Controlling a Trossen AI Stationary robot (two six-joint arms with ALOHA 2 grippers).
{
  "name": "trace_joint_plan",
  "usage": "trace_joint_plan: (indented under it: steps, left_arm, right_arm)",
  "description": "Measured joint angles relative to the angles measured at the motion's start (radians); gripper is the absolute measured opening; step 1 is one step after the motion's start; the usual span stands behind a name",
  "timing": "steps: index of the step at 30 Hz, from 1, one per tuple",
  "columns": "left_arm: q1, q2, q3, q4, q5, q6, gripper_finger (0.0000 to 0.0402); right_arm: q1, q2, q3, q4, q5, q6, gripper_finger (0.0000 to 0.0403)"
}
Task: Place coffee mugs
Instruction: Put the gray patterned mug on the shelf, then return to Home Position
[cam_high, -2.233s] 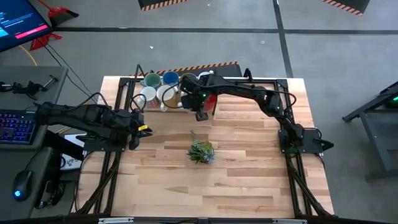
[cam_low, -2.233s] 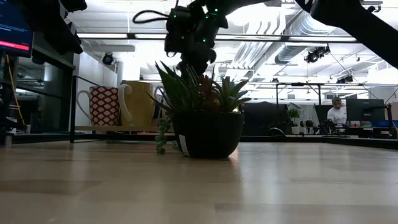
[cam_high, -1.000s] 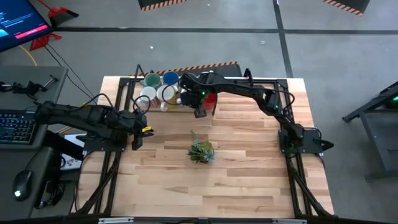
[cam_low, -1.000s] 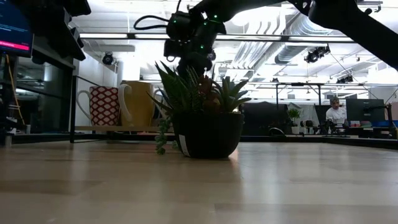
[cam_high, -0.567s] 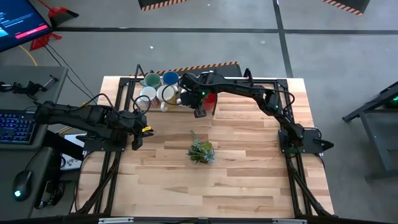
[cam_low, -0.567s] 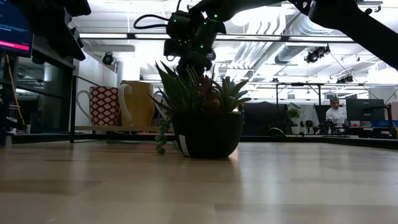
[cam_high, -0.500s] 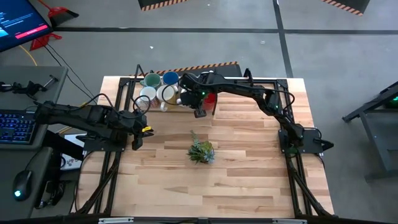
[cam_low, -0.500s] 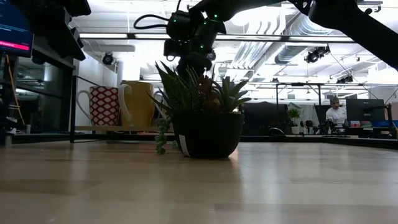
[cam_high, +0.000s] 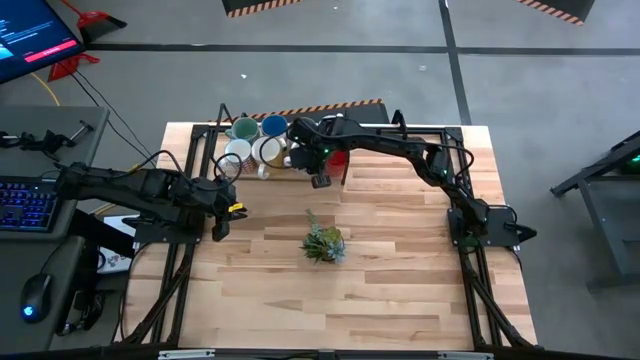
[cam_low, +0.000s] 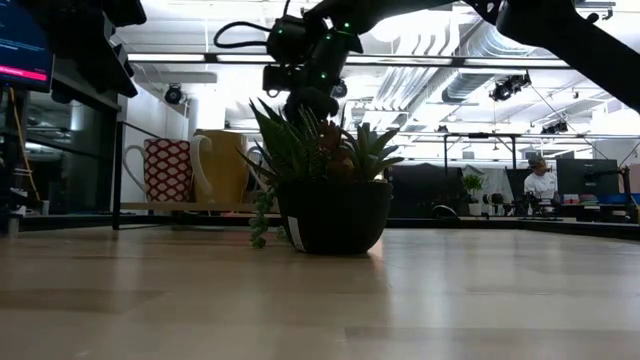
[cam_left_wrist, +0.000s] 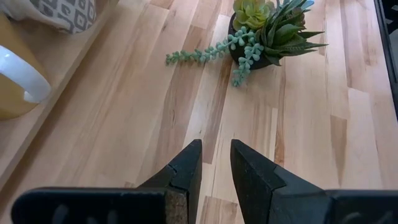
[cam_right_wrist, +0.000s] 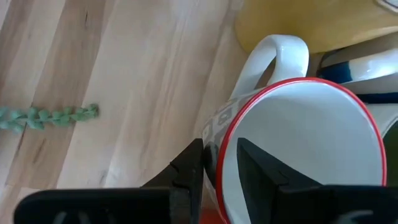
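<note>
Right wrist view shows the right end effector straddling the rim of a red-rimmed patterned ceramic mug, one finger inside and one outside; whether it pinches or has let go I cannot tell. That mug stands on the raised wooden shelf among the cluster of coffee mugs, beyond the small potted green plant. Placement looks nearly finished. Left end effector waits beside the plant, fingers slightly apart, empty

A potted plant stands on the table; behind it sit a red-patterned mug and a yellow mug (touching)
</note>
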Motion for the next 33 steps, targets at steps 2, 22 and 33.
trace_joint_plan:
  steps: [2,22,33]
  left_arm:
    - [0.000,0.000,0.000,0.000,0.000,0.000,0.0076]
    - [0.000,0.000,0.000,0.000,0.000,0.001,0.0076]
    - [0.000,0.000,0.000,0.000,0.000,0.002,0.0076]
  right_arm:
    - [0.000,0.000,0.000,-0.002,-0.011,0.000,0.0076]
    - [0.011,-0.002,0.117,-0.096,0.035,0.011,0.0088]
    - [0.075,-0.085,0.116,-0.071,0.145,-0.022,0.0113]
